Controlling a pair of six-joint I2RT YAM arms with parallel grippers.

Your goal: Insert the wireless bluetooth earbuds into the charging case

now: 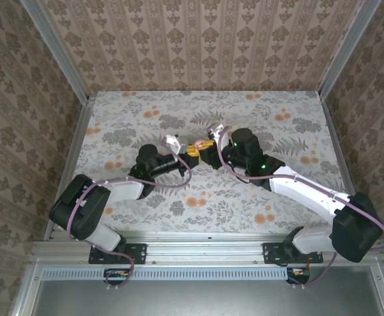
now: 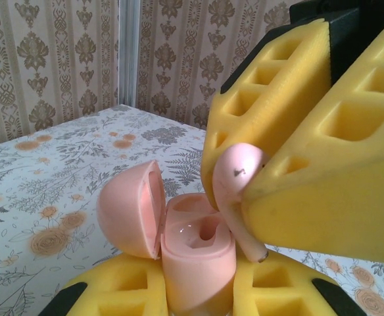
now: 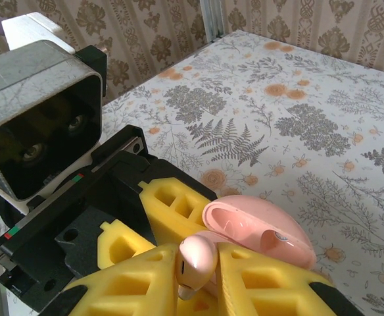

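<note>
At 1 o'clock of the open charging case (image 2: pixel 195 263) (clamped in left gripper (image 2: pixel 198 296)), right gripper (image 3: pixel 198 276) pinches one earbud (image 2: pixel 238 174); next, lower it into socket (image 2: pixel 208 230).

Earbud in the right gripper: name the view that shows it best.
Left wrist: the earbud sits large mid-frame, bud and stem visible, pinched above the open charging case. Right wrist shows its head between the pads; top external, too small to tell from the case.

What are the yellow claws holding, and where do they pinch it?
The left gripper pinches the open pink charging case by its lower body. The right gripper pinches a pink earbud across its middle, head and stem tip sticking out.
</note>
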